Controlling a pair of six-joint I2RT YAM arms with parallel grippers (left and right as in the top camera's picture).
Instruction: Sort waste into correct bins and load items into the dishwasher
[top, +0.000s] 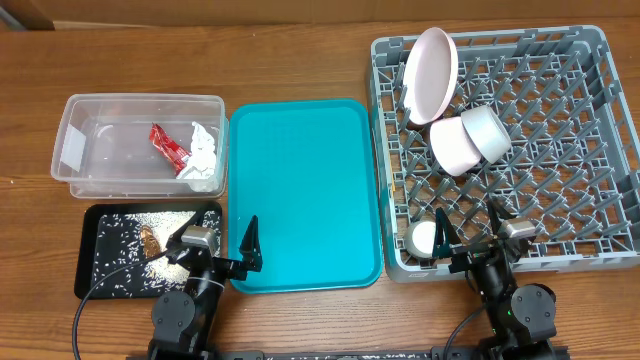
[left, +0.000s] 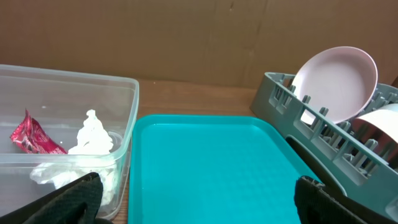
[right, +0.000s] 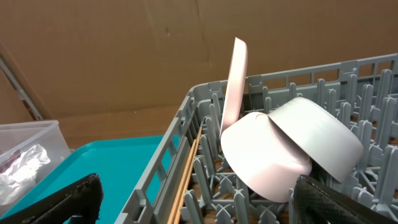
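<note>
The teal tray (top: 305, 190) lies bare in the middle; it also shows in the left wrist view (left: 211, 162). A clear bin (top: 80, 110) holds a red wrapper (top: 168, 146) and white tissue (top: 203, 155). The grey dish rack (top: 560, 200) holds an upright pink plate (top: 432, 75), a pink bowl (top: 452, 147), a white bowl (top: 487, 132) and a small cup (top: 424, 238). Chopsticks (right: 186, 174) lie along the rack's left wall. My left gripper (top: 213, 250) is open and empty at the tray's near left corner. My right gripper (top: 468, 235) is open and empty over the rack's near left corner.
A black tray (top: 82, 260) with scattered rice and a brown food scrap (top: 150, 240) sits at the front left, beside my left gripper. Brown cardboard walls stand behind the table.
</note>
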